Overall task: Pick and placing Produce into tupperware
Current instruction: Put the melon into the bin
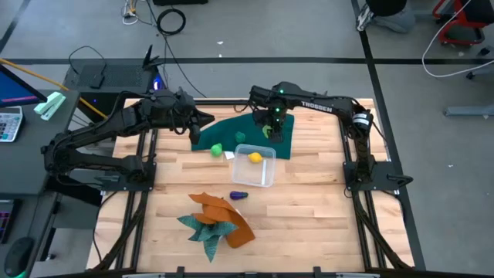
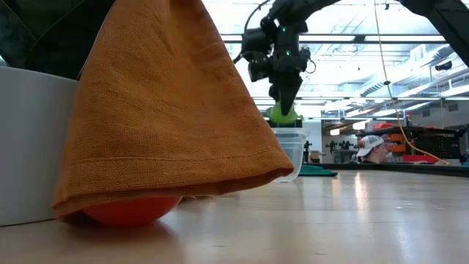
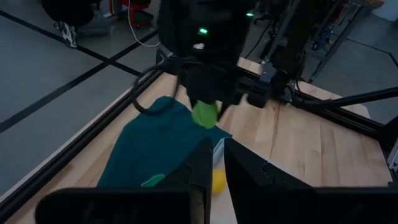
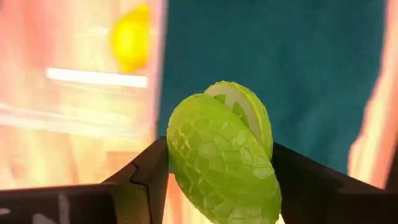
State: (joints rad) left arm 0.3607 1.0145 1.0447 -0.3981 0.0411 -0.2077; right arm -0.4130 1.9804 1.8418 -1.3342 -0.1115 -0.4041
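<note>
Light-green scaly toy fruit (image 4: 224, 158), pale cut face, clamped in right gripper (image 4: 221, 180), left gripper (image 3: 214, 165) closed.

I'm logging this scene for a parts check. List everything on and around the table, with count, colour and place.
tub: 1, clear, table centre
lemon: 1, yellow, inside the tub
lime: 1, light green, held above the green cloth
green toy: 2, green, on the green cloth
purple toy: 1, purple, on the table in front of the tub
red toy: 1, red, under the orange cloth
green cloth: 1, dark green, behind the tub
orange cloth: 1, orange, front of the table
potted plant: 1, teal, beside the orange cloth
right claw: 1, dark, shut on the lime
left claw: 1, dark, shut, raised over the table's left rear
</note>
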